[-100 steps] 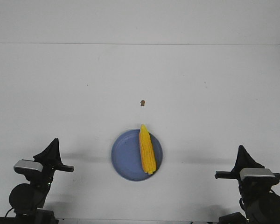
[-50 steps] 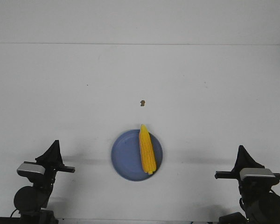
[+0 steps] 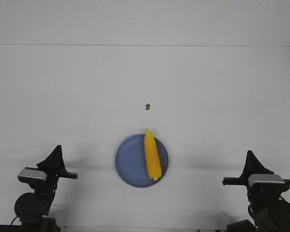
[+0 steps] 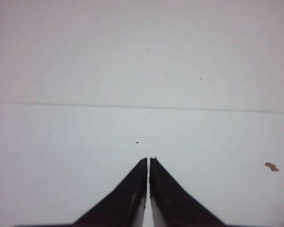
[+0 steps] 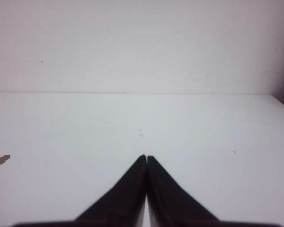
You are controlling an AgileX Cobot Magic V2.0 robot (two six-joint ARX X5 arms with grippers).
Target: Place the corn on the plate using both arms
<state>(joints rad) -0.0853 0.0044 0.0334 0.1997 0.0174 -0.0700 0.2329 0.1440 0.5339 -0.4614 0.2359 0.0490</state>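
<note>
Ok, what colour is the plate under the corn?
Plain periwinkle blue plate, unpatterned, clearest in the front view; yellow corn lies on it.

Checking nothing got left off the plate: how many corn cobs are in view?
1. The corn lies on the right half of the blue plate, its pointed end facing away from the robot. No other cob shows on the table in any view.

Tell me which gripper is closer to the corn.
Left, though only slightly. The left gripper sits off the corn's left side near the table's front edge; the right gripper sits a bit farther off its right side. Neither touches it.
</note>
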